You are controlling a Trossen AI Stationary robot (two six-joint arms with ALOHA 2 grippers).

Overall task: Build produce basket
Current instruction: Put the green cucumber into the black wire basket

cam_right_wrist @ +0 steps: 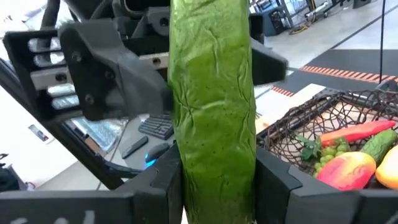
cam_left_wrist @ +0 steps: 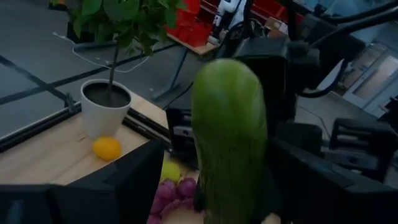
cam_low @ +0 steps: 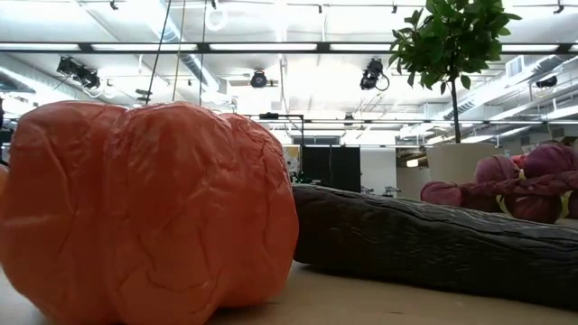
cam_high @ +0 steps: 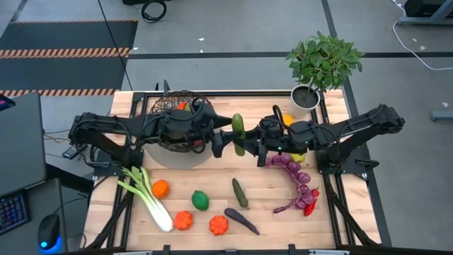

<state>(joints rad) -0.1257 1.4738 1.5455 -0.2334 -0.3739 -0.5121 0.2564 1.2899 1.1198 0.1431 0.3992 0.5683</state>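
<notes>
You have two arms meeting over the middle of the desk, with one cucumber between them, held upright above the surface. The right pincer clamps the cucumber's lower part between its fingers; in the right wrist view the green skin fills the gap between both fingers. The left pincer sits on the cucumber's other side with a finger either side of it; you cannot tell whether those fingers press on it.

One wire basket stands near the far edge, toward the far left corner, under the left arm. Inside it you can see a carrot, grapes, a second cucumber and a red-yellow fruit.

Along the near edge lie one leek, one orange, one lime, two small orange pumpkins, a third cucumber and one aubergine. Toward the right edge lie one string of purple onions and one red chilli. One lemon lies beside one potted plant at the far right corner.
</notes>
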